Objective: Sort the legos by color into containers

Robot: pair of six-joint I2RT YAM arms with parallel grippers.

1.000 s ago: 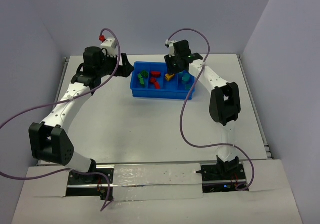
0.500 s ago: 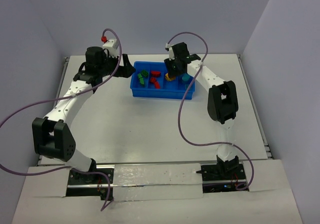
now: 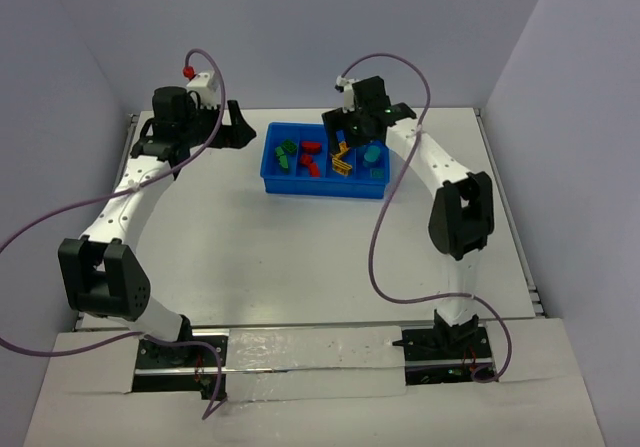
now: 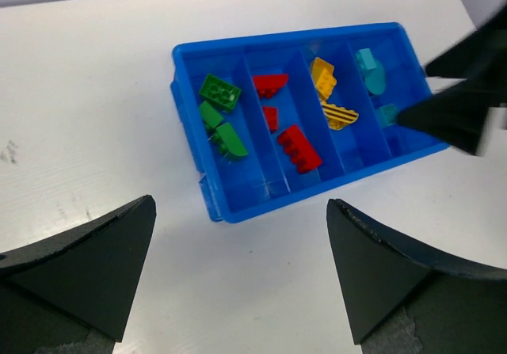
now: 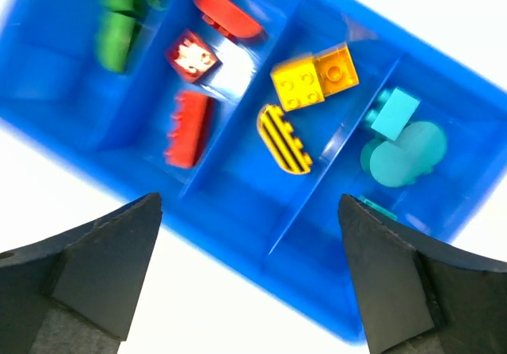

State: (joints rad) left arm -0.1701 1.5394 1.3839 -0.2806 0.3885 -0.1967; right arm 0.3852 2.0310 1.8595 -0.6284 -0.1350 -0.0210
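the right gripper (image 5: 249, 203) has let go: a second ago its jaws were pinched on something yellow low over the blue tray (image 3: 322, 188); now they stand wide apart and hold nothing. it has also lifted a little off the tray, and the right arm's elbow (image 3: 460, 212) has swung out to the right. the yellow brick (image 5: 314, 81) and the yellow striped piece (image 5: 283, 138) now lie loose in the third compartment (image 5: 245, 184) from the left; which one i just dropped i can't tell. the left gripper (image 3: 236, 122) has drawn back from the tray's left end, toward the far left.
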